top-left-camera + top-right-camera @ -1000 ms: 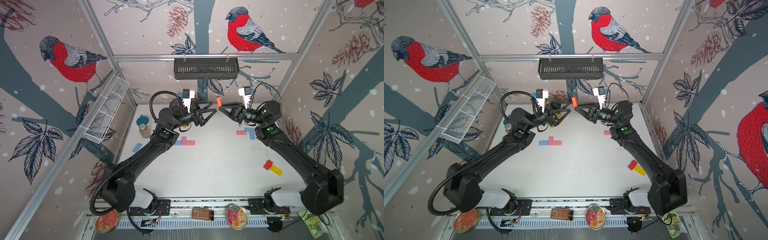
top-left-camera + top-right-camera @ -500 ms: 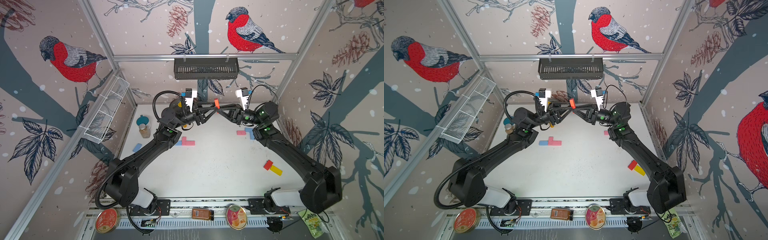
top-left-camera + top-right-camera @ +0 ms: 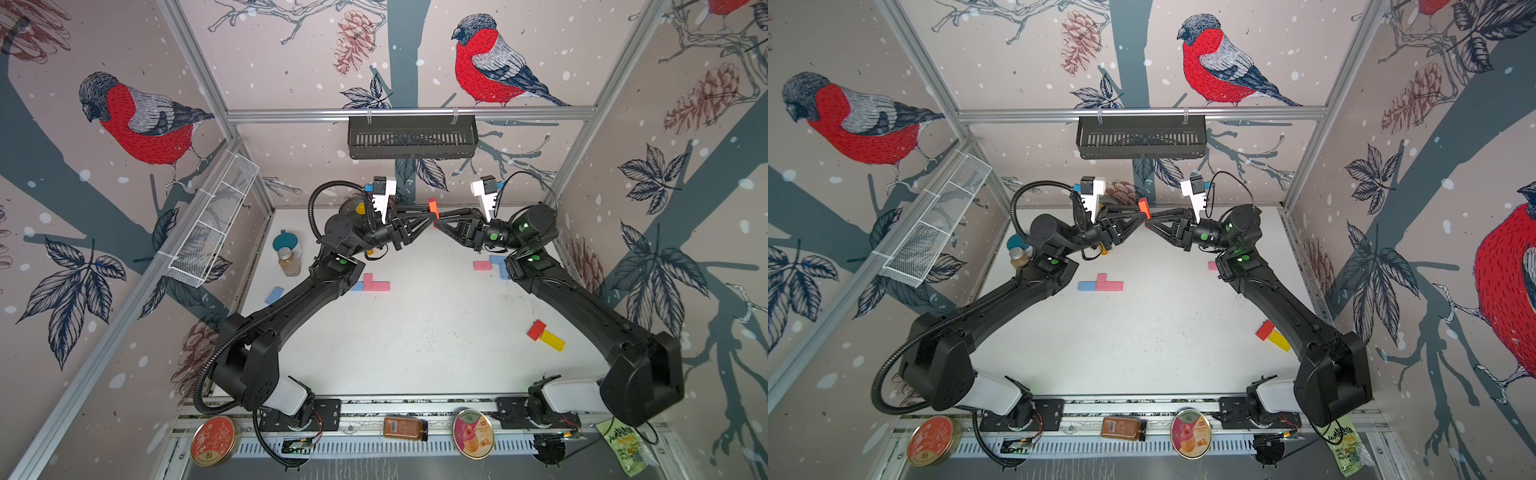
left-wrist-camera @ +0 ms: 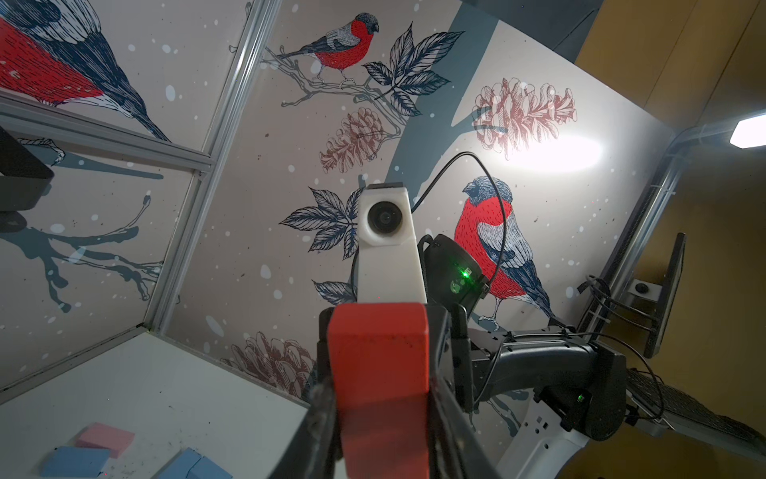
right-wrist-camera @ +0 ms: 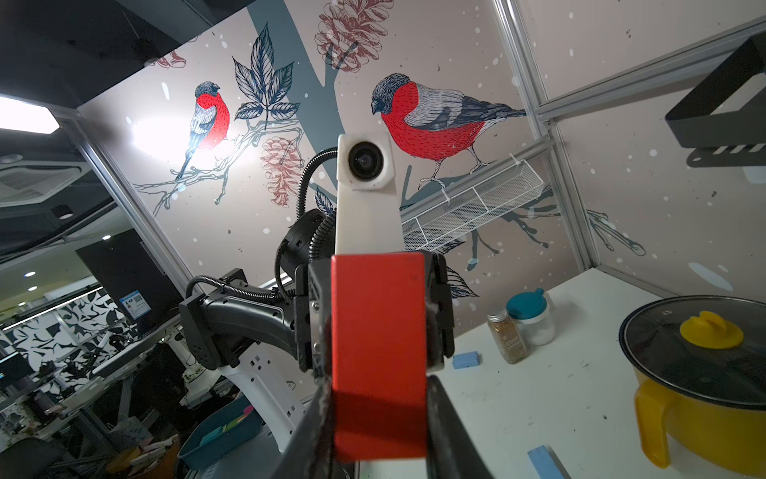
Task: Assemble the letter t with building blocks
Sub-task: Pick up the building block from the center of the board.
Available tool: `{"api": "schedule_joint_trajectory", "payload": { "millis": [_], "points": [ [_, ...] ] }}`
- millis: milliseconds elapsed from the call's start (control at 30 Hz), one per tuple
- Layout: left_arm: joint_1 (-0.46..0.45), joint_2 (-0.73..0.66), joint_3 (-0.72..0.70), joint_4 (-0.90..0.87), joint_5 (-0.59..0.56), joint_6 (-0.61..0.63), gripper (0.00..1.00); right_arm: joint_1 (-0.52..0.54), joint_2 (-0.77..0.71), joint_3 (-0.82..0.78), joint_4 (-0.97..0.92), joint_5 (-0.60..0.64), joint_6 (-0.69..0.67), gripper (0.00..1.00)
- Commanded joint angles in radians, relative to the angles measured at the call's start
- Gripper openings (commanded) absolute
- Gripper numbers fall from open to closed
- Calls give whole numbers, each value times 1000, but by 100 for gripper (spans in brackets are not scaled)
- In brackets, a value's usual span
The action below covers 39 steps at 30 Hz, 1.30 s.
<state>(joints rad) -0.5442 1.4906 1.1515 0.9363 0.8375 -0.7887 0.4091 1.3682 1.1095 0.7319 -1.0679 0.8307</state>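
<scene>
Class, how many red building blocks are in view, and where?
2: the raised red block held between left gripper and right gripper; the second red block on the table, beside the yellow block. Arms may hide others.

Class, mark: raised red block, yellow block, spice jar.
raised red block (image 3: 432, 206): in a top view, upper end.
yellow block (image 3: 552, 340): in a top view, top face.
spice jar (image 3: 289, 262): in a top view, glass body.
</scene>
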Motion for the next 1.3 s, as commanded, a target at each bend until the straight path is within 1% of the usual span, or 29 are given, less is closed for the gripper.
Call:
{"api": "schedule_joint_trajectory", "payload": {
  "millis": [0, 200, 300, 400, 467, 533, 600, 633, 667, 700, 800, 900, 1000, 1067, 1100, 1167, 1233, 1267],
  "points": [
    [-6, 7, 18, 45, 68, 11, 27, 2, 2, 0, 6, -10, 11, 23],
    [-31, 14, 24, 16, 89, 55, 23, 4, 6, -1, 5, -18, 8, 23],
    [-43, 19, 32, 2, 99, 75, 18, 3, 6, -4, 2, -23, 5, 23],
    [-43, 10, 37, -32, 98, 97, 14, 3, 2, -3, -25, -23, -13, 27],
    [-43, -4, 32, -63, 86, 124, 10, 2, -4, -2, -51, -19, -33, 33],
    [-43, -26, 25, -105, 60, 161, 6, 1, -14, -2, -85, -11, -60, 44],
    [-43, -49, 15, -146, 29, 195, 4, -2, -22, -2, -115, -3, -83, 49],
    [-44, -61, 9, -165, 11, 211, 3, -4, -25, -3, -126, 1, -91, 54],
    [-43, -72, 2, -180, -6, 225, 2, -6, -30, -4, -138, 8, -98, 62],
    [-43, -80, -5, -189, -21, 238, 2, -8, -33, -6, -142, 12, -100, 63],
    [-42, -108, -27, -215, -68, 263, 1, -19, -43, -20, -139, 15, -102, 76],
    [-32, -146, -55, -258, -147, 283, 0, -27, -67, -48, -140, 24, -117, 90],
    [-13, -197, -83, -318, -237, 303, 0, -51, -107, -90, -158, 46, -144, 99],
    [-2, -228, -90, -394, -308, 326, 0, -69, -151, -126, -163, 67, -159, 100],
    [-1, -246, -88, -459, -350, 346, 0, -79, -171, -143, -182, 90, -175, 100],
    [-2, -274, -82, -586, -435, 378, 0, -98, -205, -165, -246, 134, -226, 100],
    [-3, -302, -67, -761, -555, 396, 0, -121, -239, -178, -338, 193, -279, 100],
    [-3, -311, -67, -830, -596, 409, 0, -132, -254, -186, -383, 235, -293, 100]
  ]
}}
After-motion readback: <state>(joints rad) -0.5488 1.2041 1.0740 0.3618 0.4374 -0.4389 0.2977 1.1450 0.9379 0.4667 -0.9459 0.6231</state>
